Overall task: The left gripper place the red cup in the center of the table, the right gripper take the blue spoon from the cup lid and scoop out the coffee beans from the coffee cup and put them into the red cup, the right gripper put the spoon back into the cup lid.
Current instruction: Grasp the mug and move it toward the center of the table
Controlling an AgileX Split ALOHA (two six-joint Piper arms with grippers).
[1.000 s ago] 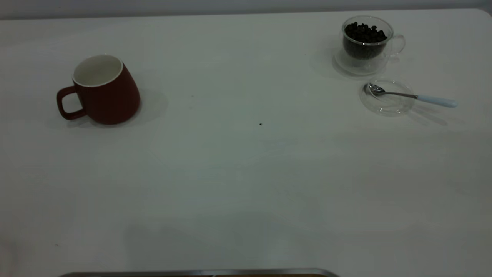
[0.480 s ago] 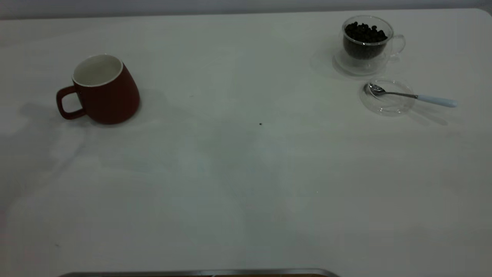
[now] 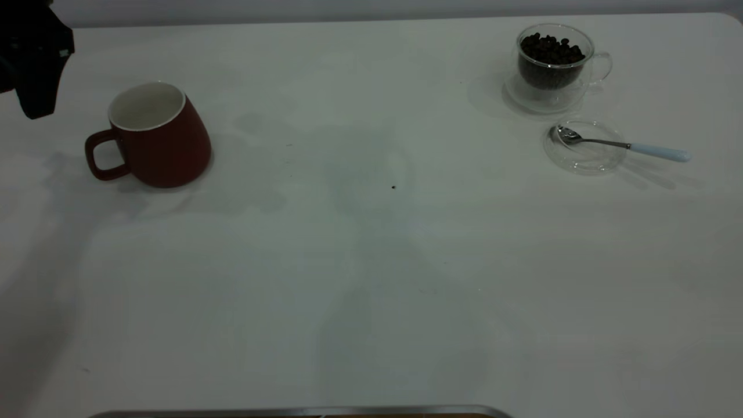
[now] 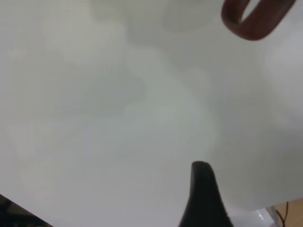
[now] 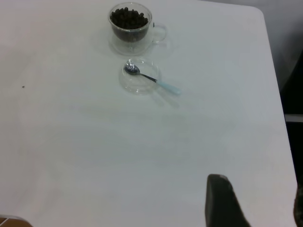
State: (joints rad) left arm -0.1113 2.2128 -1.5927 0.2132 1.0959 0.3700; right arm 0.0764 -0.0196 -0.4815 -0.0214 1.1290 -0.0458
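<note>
The red cup (image 3: 157, 139) stands at the table's (image 3: 371, 278) left side, its handle (image 4: 246, 19) toward the left edge. My left gripper (image 3: 36, 87) hovers at the far left, behind and left of the cup and apart from it. One black finger (image 4: 202, 189) shows over bare table, with a wide empty gap beside it. At the far right the coffee cup (image 3: 554, 64) holds the coffee beans (image 3: 550, 49). In front of it the blue spoon (image 3: 624, 145) rests with its bowl in the cup lid (image 3: 583, 152). My right gripper (image 5: 259, 198) is open, well short of the spoon (image 5: 154, 79).
A tiny dark speck (image 3: 393, 187) marks the table's middle. A metal strip (image 3: 302, 412) runs along the near edge. The table's right edge (image 5: 277, 94) lies well away from the lid and the coffee cup (image 5: 130, 26).
My left arm has come into the exterior view at the upper left. Shadows have spread over the table's left and middle. The cups, lid and spoon have not moved.
</note>
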